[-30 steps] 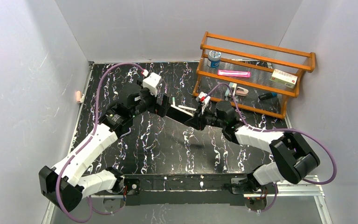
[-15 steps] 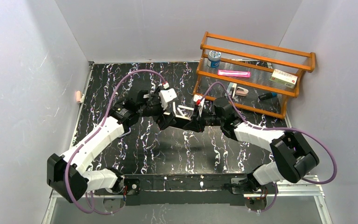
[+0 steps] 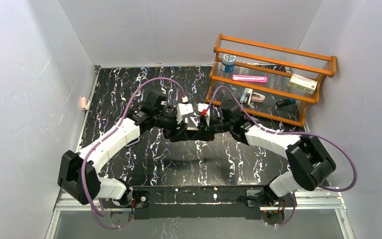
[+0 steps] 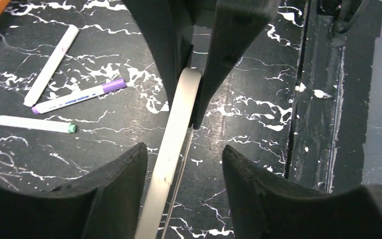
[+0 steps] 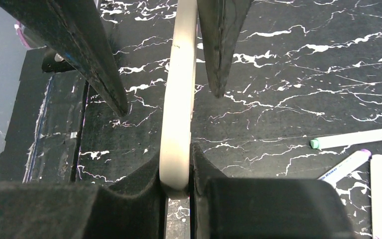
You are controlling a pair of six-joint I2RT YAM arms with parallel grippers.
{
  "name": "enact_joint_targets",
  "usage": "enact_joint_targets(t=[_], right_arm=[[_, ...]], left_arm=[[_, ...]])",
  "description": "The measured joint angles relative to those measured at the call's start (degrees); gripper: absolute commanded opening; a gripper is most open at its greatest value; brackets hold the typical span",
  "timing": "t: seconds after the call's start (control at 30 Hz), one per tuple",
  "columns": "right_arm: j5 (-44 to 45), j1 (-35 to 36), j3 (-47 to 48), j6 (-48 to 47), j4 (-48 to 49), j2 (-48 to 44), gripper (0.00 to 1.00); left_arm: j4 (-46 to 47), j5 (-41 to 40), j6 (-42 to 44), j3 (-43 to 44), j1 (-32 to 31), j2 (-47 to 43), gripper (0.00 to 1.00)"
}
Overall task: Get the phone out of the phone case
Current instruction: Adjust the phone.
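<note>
The phone case [image 5: 179, 99] shows edge-on as a cream strip, held in the air over the black marbled table [image 3: 129, 84]. My right gripper [image 5: 176, 152] is shut on its near end, both pads pressed flat to its sides. My left gripper [image 4: 184, 148] straddles the opposite end [image 4: 171, 144]. Its jaws are open: the case lies close to the left finger [image 4: 114, 189], and a wide gap separates it from the right one. A thin grey line runs along the case's edge; I cannot tell the phone from the case. From above, both grippers meet at mid-table [image 3: 195, 122].
Three markers lie on the table beside the grippers: white [image 4: 49, 64], purple-capped [image 4: 79, 96] and green-capped [image 4: 27, 123]. An orange wooden rack [image 3: 273, 79] with small items stands at the back right. The table's near rail [image 4: 323, 99] runs close by.
The left arm has swung right to meet the right gripper, and its jaws now straddle the case's free end and have narrowed. The right gripper kept its hold and shifted slightly left.
</note>
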Motion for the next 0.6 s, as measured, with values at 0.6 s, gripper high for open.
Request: enact_joint_targets(t=[0.6], right_arm=[[-1.8,2.5,5.1,-7.2,-8.4,3.5,0.01]], left_arm=[[-2.5,5.0,2.4,0.5,0.3,3.3,0.11]])
